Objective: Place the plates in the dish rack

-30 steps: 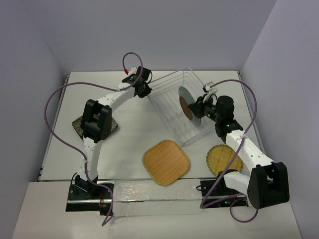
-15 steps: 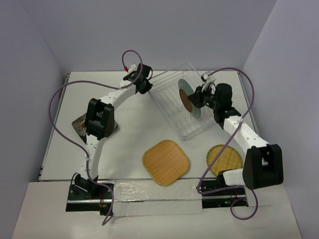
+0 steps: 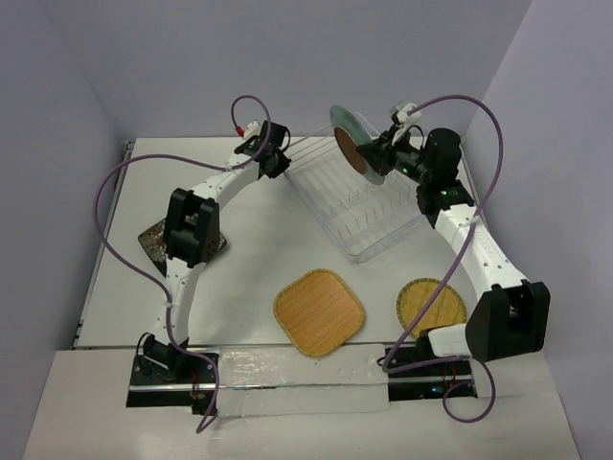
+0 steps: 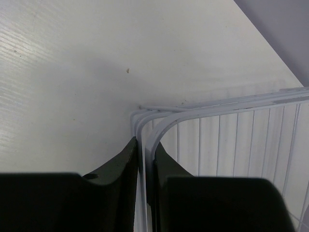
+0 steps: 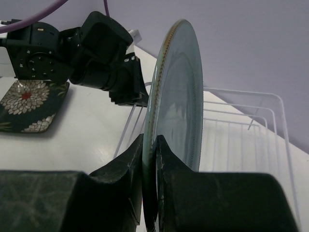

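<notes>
Low in the overhead frame, nearest the arm bases, 2 plates lie flat on the white surface [image 3: 249,268]. The tan woven rounded-square plate [image 3: 319,312] is at lower centre and the tan woven round plate [image 3: 432,307] at lower right. They are apart from each other and from the rack. At middle left the black square plate [image 3: 150,241] with its pale leaf pattern also lies flat, partly covered by the left arm's elbow.

Farther up, right of centre, the dish rack [image 3: 321,218] sits at a slant on the surface. Inside it at least 2 rows of upright tines show. The left fingers [image 4: 120,164] are pinched on the wire rim at the rack's upper-left corner, with the wire caught between them.

At the top of the frame the right fingers [image 5: 123,169] pinch the rim of the grey-blue round plate [image 3: 352,142]. It stands on edge above the rack's far end. Whether its lower rim touches the wires cannot be told.
</notes>
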